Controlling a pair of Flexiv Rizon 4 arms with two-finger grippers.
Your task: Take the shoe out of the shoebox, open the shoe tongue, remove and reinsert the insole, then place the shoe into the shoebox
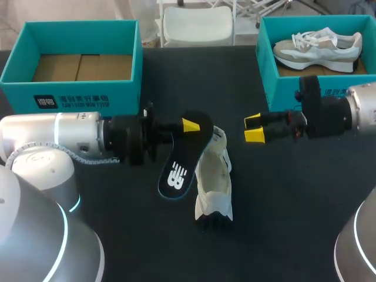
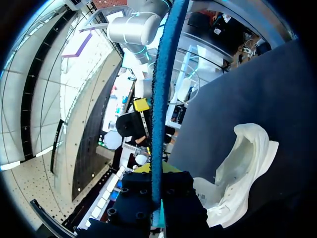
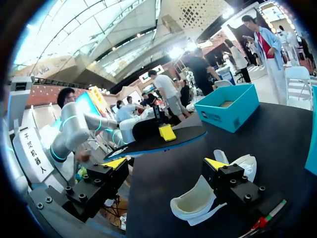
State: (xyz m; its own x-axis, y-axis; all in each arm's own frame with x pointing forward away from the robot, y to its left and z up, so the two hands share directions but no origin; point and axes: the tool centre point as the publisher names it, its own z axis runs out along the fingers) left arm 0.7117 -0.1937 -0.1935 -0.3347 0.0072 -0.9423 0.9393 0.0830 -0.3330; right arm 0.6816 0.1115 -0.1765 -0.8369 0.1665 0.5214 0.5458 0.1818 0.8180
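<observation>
My left gripper [image 1: 189, 126] is shut on the toe end of a black insole [image 1: 181, 161], which hangs slanted above the table. In the left wrist view the insole [image 2: 161, 99] runs edge-on out from the shut fingers, showing its blue rim. The white shoe [image 1: 214, 176] lies on the dark table just right of the insole, its opening facing the insole. To the right, my right gripper [image 1: 254, 128] is open and holds nothing. In the right wrist view the insole [image 3: 158, 141] hovers ahead of the open right gripper [image 3: 166, 163], and the shoe [image 3: 208, 196] lies by one finger.
A teal shoebox [image 1: 132, 64] with only a cardboard floor stands at the back left. A second teal shoebox [image 1: 267, 70] at the back right holds another white and beige shoe [image 1: 317, 47]. My right arm [image 1: 346, 111] sits just in front of that box.
</observation>
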